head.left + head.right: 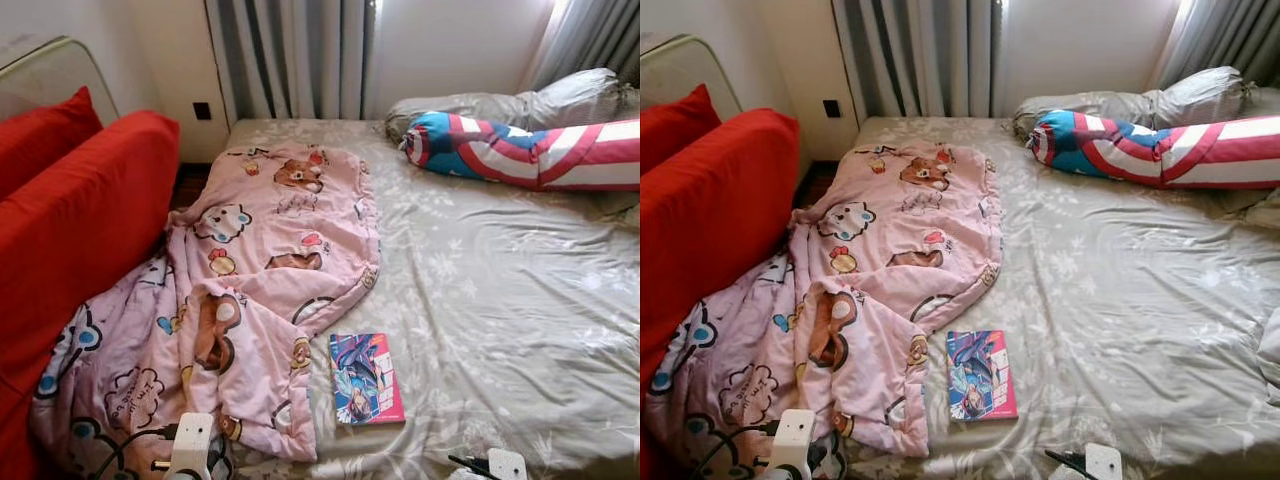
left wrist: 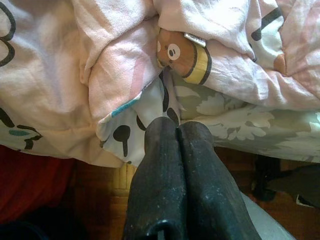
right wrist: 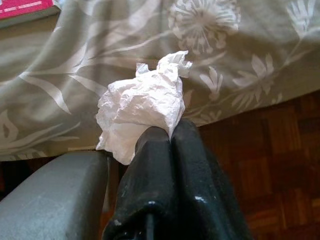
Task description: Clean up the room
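1. Head views: a pink cartoon blanket [image 1: 240, 290] lies rumpled on the bed [image 1: 500, 300], a book [image 1: 366, 378] beside it.
2. Left wrist: left gripper [image 2: 176, 131] closed, empty, at the blanket's edge.
3. Right wrist: right gripper [image 3: 167, 134] pinches a crumpled white tissue [image 3: 142, 105] by the bed's edge.

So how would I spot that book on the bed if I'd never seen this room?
Start at the bed with its grey-green floral sheet. Near its front edge, just right of the crumpled pink cartoon blanket, lies the book, flat and face up. It is the one small, stiff rectangle there, with a bright pink and blue illustrated cover.
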Motion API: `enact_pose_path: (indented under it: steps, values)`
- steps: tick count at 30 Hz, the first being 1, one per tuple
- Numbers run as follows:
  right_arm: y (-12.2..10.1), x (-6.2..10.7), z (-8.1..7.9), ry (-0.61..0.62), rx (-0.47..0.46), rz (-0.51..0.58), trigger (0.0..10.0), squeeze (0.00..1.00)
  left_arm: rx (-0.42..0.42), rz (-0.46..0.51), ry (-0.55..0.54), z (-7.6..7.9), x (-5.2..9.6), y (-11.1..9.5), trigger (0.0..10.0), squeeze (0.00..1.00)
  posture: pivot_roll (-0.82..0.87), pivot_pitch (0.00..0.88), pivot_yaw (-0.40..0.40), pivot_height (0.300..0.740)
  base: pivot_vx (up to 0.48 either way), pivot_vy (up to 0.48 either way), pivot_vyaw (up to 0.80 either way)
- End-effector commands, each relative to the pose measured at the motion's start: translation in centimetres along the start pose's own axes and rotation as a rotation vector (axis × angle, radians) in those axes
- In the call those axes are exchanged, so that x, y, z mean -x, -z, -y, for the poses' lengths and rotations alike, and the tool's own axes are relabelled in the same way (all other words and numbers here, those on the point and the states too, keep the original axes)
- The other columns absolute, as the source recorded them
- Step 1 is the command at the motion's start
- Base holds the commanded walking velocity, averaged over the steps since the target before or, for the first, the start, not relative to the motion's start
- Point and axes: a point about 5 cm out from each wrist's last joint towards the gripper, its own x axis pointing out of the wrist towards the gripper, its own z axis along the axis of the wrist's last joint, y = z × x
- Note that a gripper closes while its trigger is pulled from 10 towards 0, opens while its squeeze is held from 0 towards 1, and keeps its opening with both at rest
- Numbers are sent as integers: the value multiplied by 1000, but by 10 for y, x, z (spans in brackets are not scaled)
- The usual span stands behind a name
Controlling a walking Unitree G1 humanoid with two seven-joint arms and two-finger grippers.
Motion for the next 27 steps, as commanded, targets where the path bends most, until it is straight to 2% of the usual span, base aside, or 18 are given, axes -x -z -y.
enact_pose_path:
  steps: [1,16,27]
  values:
    - [3,0,-2,-1,-17,-12,10000,0,-10,-45,-4,-2,2,10,10000,0,-39,43,-12,740,0,0,0]
    - [-4,-1,-7,-11,-8,8,10000,0,-40,-67,21,2,4,19,10000,0,-40,26,-11,740,0,0,0]
    - [-10,-2,-6,-15,-8,24,10000,0,-35,-65,25,4,5,20,10000,0,-38,54,-12,740,0,0,0]
